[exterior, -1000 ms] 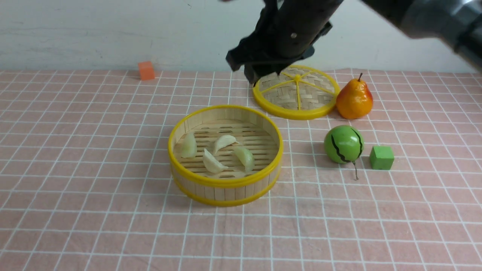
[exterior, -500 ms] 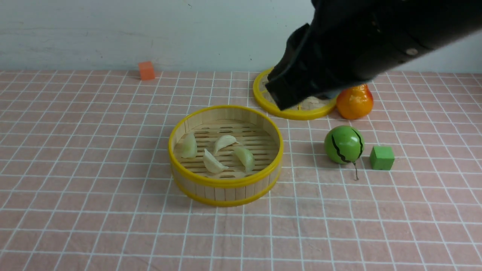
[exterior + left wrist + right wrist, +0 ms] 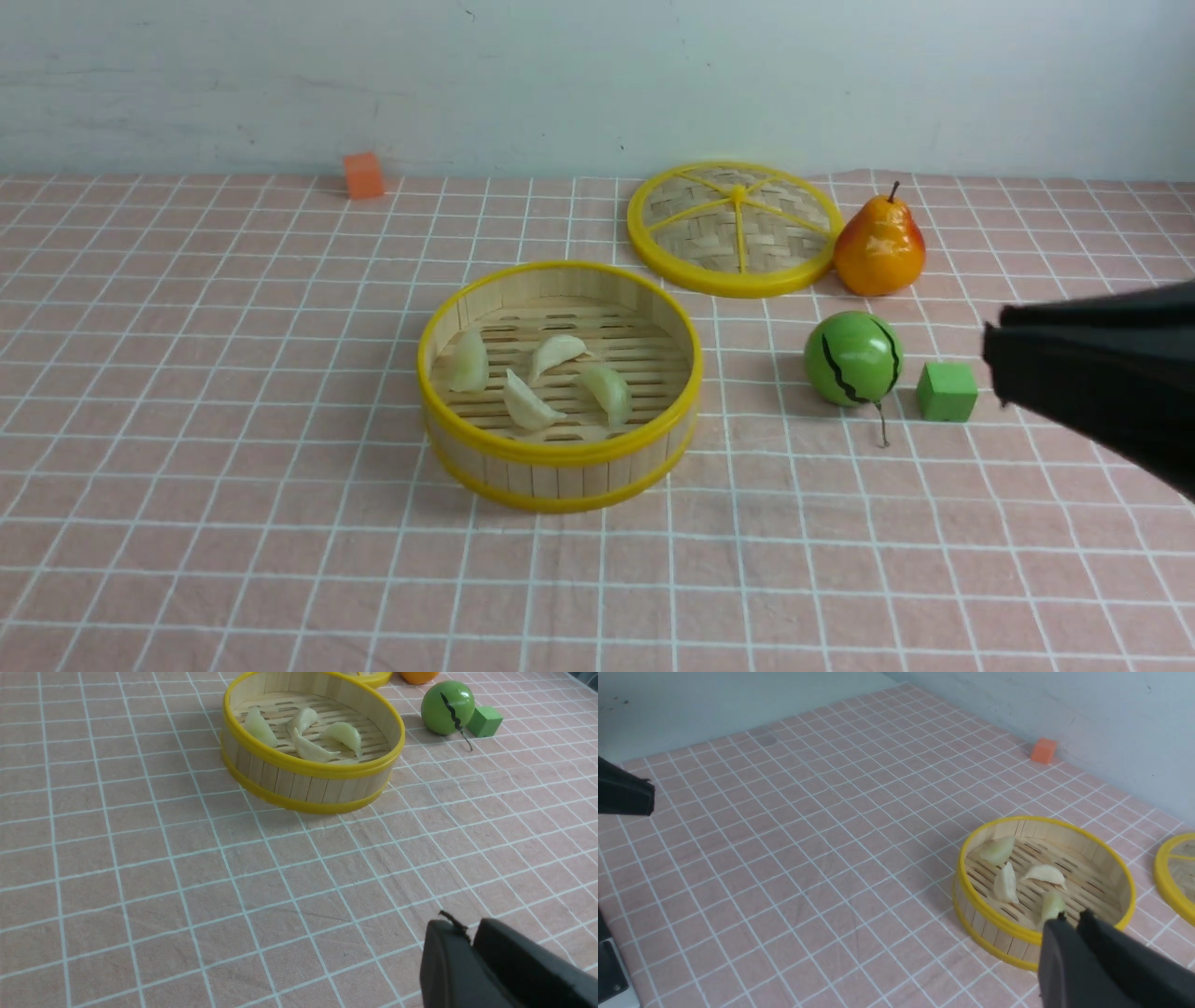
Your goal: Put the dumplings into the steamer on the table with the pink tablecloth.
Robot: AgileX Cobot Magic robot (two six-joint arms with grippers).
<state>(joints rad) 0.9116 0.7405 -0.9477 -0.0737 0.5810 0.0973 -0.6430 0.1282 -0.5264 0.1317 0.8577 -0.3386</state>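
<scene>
The steamer (image 3: 558,455) stands mid-table on the pink tablecloth (image 3: 233,420). Several pale dumplings (image 3: 526,403) lie on its slatted floor. The steamer (image 3: 308,767) and dumplings (image 3: 312,751) also show in the left wrist view, and again in the right wrist view, steamer (image 3: 1045,820) and dumplings (image 3: 1006,884). My right gripper (image 3: 991,359) pokes in at the right edge, beside the green cube, clear of the steamer. In its wrist view the right gripper (image 3: 1069,919) is shut and empty. My left gripper (image 3: 469,933) is shut and empty, above bare cloth on the near side of the steamer.
The flat woven lid (image 3: 735,229) lies behind the steamer to the right, with a pear (image 3: 879,247) beside it. A green ball (image 3: 851,357) and a green cube (image 3: 946,391) sit right of the steamer. An orange cube (image 3: 363,175) is by the back wall.
My right arm has swung from above the lid at the back over to the right edge. The dumplings and the steamer have not moved.
</scene>
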